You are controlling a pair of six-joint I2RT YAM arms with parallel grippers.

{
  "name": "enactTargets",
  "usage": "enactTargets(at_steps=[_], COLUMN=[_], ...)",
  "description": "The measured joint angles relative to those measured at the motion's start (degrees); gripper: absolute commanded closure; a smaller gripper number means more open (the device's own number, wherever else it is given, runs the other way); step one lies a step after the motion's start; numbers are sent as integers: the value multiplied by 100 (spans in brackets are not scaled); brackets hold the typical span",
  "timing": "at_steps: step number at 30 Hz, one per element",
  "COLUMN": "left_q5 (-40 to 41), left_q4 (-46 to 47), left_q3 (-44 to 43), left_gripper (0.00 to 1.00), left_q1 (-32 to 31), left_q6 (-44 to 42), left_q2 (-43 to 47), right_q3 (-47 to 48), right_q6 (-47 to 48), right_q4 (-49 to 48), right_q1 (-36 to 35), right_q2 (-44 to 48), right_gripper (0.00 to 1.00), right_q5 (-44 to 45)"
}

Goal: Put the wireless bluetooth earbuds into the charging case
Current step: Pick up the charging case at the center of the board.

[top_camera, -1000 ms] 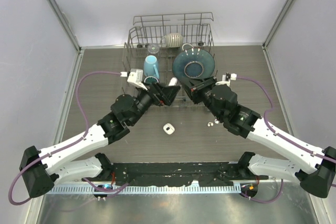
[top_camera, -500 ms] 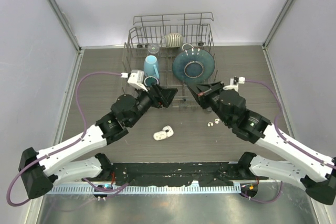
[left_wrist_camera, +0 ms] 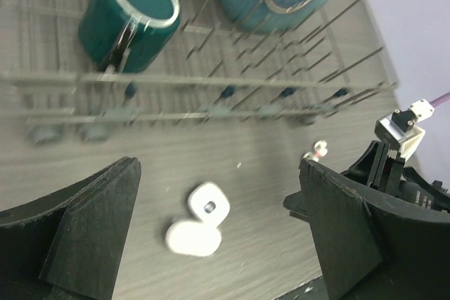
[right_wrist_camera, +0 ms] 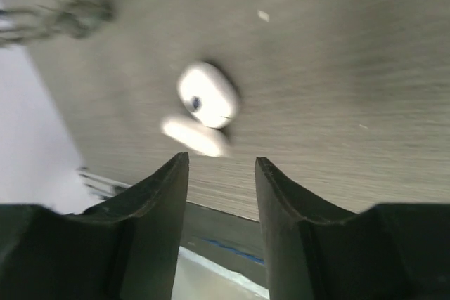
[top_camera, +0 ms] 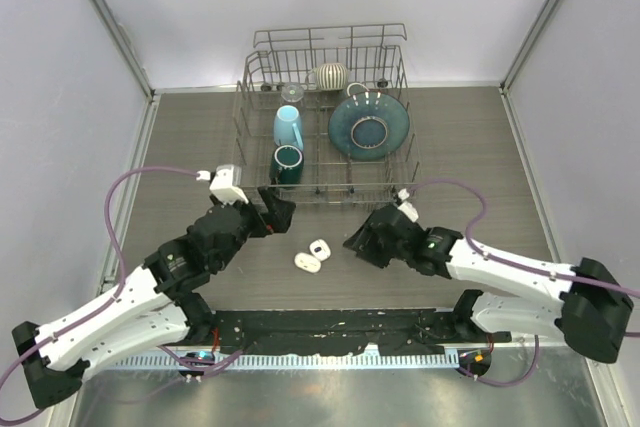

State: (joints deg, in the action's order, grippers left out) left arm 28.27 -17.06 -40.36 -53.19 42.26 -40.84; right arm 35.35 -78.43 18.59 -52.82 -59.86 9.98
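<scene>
Two white pebble-like cases lie side by side on the wooden table, one (top_camera: 320, 246) with a dark dot and one (top_camera: 307, 263) nearer me. Both show in the left wrist view (left_wrist_camera: 209, 205) (left_wrist_camera: 193, 238) and the right wrist view (right_wrist_camera: 207, 94) (right_wrist_camera: 193, 137). Tiny white earbuds (left_wrist_camera: 320, 149) lie on the table to the cases' right; in the top view my right arm hides them. My left gripper (top_camera: 275, 215) (left_wrist_camera: 218, 173) is wide open and empty, up-left of the cases. My right gripper (top_camera: 358, 242) (right_wrist_camera: 221, 159) is open and empty, just right of them.
A wire dish rack (top_camera: 325, 67) stands at the back with a teal cup (top_camera: 287, 162), a light blue cup (top_camera: 288, 127), a blue bowl (top_camera: 368, 125) and a striped ball. The rack's front rail (left_wrist_camera: 211, 82) is close ahead of my left gripper.
Both grippers have pulled back from the rack's front toward the near side. A second white case now lies beside the first. My right arm has dropped low, covering the earbuds.
</scene>
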Motion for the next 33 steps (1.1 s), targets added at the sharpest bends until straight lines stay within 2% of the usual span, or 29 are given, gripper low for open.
enactTargets(at_steps=[2,4,9,14,22,33], left_q5=[-7,-24,22,310,678,933], left_q4=[-197,-350,-852,-1281,-1825,-2258], left_q3=[271,522,787,772,758,758], left_gripper=[0,0,0,0,0,0], left_q1=[0,0,0,0,0,0], left_q6=[192,382,684,723,734,815], left_q2=[195,400,885,1233,1543,1932], right_q3=[-170,-68,918,1285,1676,1915], right_q6=[35,286,1652,2634,3003,3073], right_q4=[39,15,-127,-511,-448,-483], right_q1=[-74,-116,-328,-562,-748,-986], right_q2=[-326,-605,-1519,-2068,-3161,-3510], right_gripper=[43,43,41,41,41,41], right_q5=[-181,-245,-334,-767,-831,-874])
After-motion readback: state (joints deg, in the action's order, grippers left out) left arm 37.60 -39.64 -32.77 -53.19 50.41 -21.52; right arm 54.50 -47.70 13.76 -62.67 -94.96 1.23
